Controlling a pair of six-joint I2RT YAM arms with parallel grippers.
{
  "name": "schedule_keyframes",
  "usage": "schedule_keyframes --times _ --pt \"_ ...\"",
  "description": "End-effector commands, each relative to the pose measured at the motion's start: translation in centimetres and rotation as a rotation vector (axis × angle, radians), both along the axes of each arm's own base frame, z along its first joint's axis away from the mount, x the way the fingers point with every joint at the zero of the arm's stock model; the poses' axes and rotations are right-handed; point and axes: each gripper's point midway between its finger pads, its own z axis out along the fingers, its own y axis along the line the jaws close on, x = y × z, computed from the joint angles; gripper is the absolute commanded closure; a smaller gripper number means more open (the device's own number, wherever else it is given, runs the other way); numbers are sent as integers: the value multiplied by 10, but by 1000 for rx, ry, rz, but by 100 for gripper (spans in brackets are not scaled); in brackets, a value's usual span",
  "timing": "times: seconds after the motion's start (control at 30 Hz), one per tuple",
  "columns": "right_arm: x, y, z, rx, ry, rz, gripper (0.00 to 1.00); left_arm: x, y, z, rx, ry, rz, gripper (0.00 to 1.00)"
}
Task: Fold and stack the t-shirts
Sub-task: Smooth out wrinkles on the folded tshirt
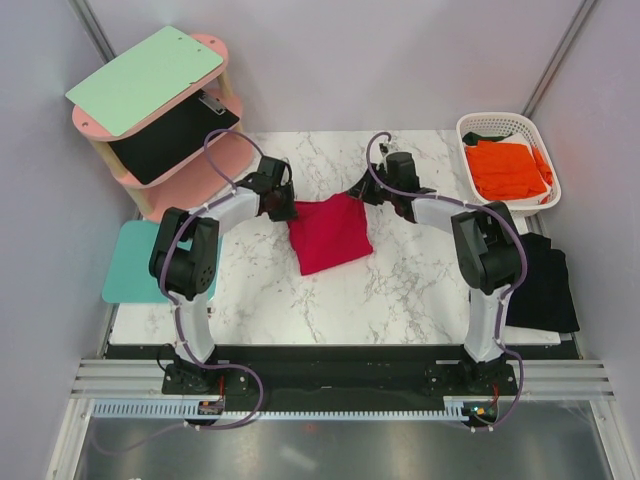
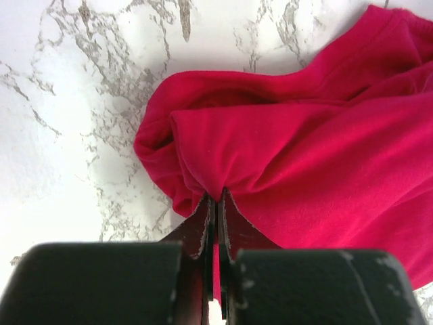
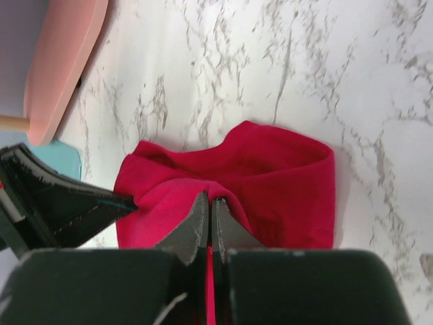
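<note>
pinching one t-shirt (image 1: 330,238): left gripper (image 2: 216,197), right gripper (image 3: 208,198)

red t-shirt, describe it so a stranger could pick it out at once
On the white marble table, look to the middle, between the two arms. The red t-shirt lies there partly folded, pinched by the left tool and right tool. It is the only crimson cloth; the orange t-shirt sits in a white basket and the black t-shirt lies at the right edge.

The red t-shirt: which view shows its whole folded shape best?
Top external: nearly the whole red t-shirt shows, with its outline. Left wrist shows a large part close up, cut off at the right; right wrist shows only its upper part, partly behind its jaws.
</note>
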Motion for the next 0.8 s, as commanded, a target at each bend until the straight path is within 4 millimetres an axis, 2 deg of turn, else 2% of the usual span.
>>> schedule_keyframes --times 0.0,0.03,0.07,0.13,0.17,0.2,0.23,0.3,0.33,0.37,0.4,0.43,0.47,0.5,0.53,0.6,0.63,0.7,0.73,0.77 --pt "45 -9 3 48 -65 -94 99 23 5 3 19 -56 14 98" --pt "51 -10 -1 56 -60 -108 99 24 6 2 22 -56 13 98" --pt "55 -13 -19 45 -33 -118 98 25 6 -2 23 -48 14 98" --pt "70 -14 -24 35 -32 -139 98 25 8 -8 29 -36 17 98" --pt "72 -18 -46 16 15 -152 96 25 9 -9 31 -33 18 98" --pt "80 -22 -47 1 12 -179 93 24 8 -10 32 -30 16 98" --pt "81 -27 -56 -16 23 -191 81 23 10 -11 35 -25 18 98" --pt "80 -35 -56 -47 12 -218 63 23 12 -5 37 -41 18 94" --pt "83 -41 -33 -66 -54 -229 47 19 12 -5 40 -39 14 87" --pt "81 -45 -25 -79 -77 -243 39 19 13 6 35 -61 13 83" --pt "72 -53 -27 -104 -82 -252 33 16 14 10 34 -66 13 76" --pt "72 -59 6 -105 -153 -280 12 12 16 10 32 -67 10 53" --pt "67 -63 14 -132 -183 -273 2 9 14 16 25 -80 4 42" --pt "59 -67 15 -150 -186 -273 2 8 14 29 10 -106 5 31" --pt "55 -69 35 -149 -218 -272 2 2 15 30 2 -112 4 19" --pt "47 -71 41 -175 -221 -256 2 -3 15 47 -10 -151 5 13" --pt "42 -70 45 -175 -218 -244 2 -8 17 45 -3 -149 8 11" --pt "32 -55 47 -129 -206 -164 2 -10 19 53 -5 -177 20 11" --pt "30 -48 46 -102 -203 -133 2 -13 21 56 -8 -187 27 15" --pt "26 -39 47 -63 -202 -90 6 -12 19 61 -22 -209 27 23"
